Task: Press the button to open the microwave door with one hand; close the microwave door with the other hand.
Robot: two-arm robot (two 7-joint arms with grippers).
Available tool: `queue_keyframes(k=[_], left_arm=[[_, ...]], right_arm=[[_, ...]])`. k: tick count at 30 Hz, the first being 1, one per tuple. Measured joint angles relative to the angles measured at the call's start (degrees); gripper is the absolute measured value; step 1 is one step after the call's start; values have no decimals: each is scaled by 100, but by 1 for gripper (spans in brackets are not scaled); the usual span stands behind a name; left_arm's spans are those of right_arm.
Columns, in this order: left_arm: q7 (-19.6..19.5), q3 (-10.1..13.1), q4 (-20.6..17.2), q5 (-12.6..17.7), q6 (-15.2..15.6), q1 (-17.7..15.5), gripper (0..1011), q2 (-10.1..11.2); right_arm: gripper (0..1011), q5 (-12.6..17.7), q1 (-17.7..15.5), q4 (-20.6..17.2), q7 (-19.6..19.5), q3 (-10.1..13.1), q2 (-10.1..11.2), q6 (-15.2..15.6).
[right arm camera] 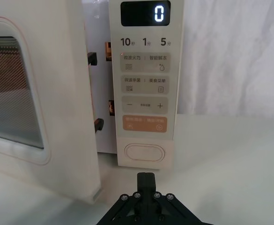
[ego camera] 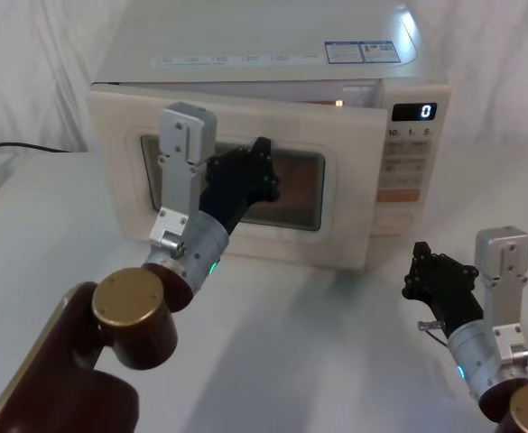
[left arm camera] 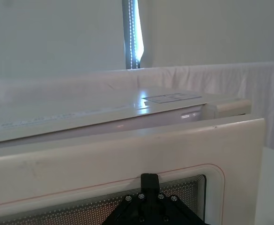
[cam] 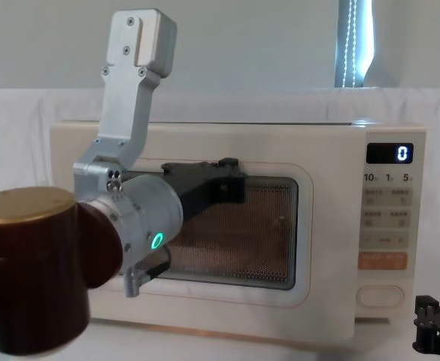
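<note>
Risk sits with the black left gripper (ego camera: 262, 167), fingers closed, against the cream, dark-windowed microwave door (ego camera: 354, 221), ajar at its latch edge: pushing off-centre could skid the microwave on the white table (ego camera: 318, 343). Right gripper (ego camera: 433, 271), closed, waits below the pill-shaped cream button (right arm camera: 145, 153).

I can't tell from my head camera whether the left gripper (ego camera: 262, 161) is actually touching the microwave door (ego camera: 245, 117); its black fingers block their own contact point and part of the glass. On the left wrist feed the door (left arm camera: 127, 154) runs off the bottom edge, and the gripper (left arm camera: 149, 180) shows just its tip. The right gripper (ego camera: 437, 271) sits low; chest view cuts it off at the corner (cam: 438, 323). The button (right arm camera: 145, 153) reads blank to me, but the panel keys' (right arm camera: 145, 84) main labels are readable on the right wrist feed.
</note>
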Motion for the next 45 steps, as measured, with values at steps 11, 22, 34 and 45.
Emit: queue_keyframes(k=[11,22,34,45], left_arm=[[11,5,284,87,-61,-245,0,-109],[-3,24,572,139,-114,-446,0,-207],[-7,24,812,177,-155,-646,0,-313],[3,29,970,225,-160,-771,0,-366]], right_arm=[[0,0,0,0,0,0,0,0],[0,0,0,0,0,0,0,0],[0,0,0,0,0,1,0,0],[0,0,0,0,0,0,0,0]])
